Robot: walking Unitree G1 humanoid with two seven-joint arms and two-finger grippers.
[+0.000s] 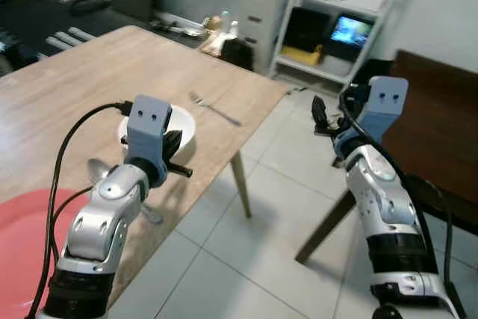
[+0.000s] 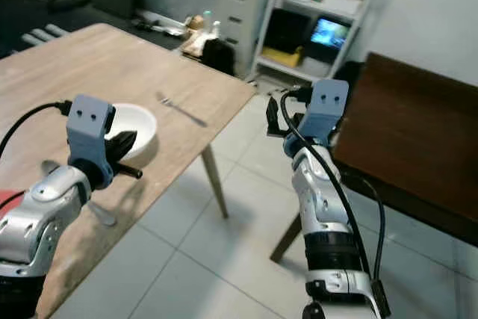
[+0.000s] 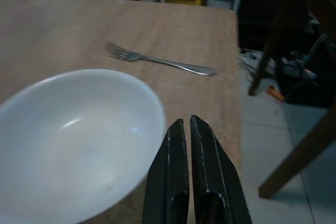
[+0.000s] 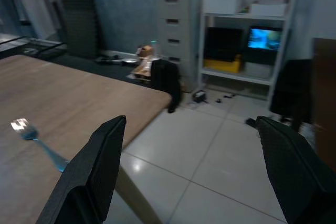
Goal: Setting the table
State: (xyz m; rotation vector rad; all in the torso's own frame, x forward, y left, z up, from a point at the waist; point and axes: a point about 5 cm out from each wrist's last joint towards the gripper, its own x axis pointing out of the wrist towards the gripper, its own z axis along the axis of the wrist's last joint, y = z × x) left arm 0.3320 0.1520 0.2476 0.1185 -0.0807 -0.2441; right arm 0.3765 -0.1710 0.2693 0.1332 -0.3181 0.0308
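Left end effector (image 3: pixel 186 129) closed, hiding bowl (image 3: pixel 73 140) rim

A white bowl (image 3: pixel 73 145) sits upright and empty on the wooden bench (image 1: pixel 82 87), a silver fork (image 3: pixel 157 61) lying flat just beyond it, tines away from the edge.

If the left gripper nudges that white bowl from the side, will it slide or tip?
The white bowl looks wide, shallow and empty, so it would probably slide on the smooth wooden table rather than tip. It looks glazed, likely slippery and breakable. The left gripper, fingers shut, sits beside its rim near the table's edge, so push inward.
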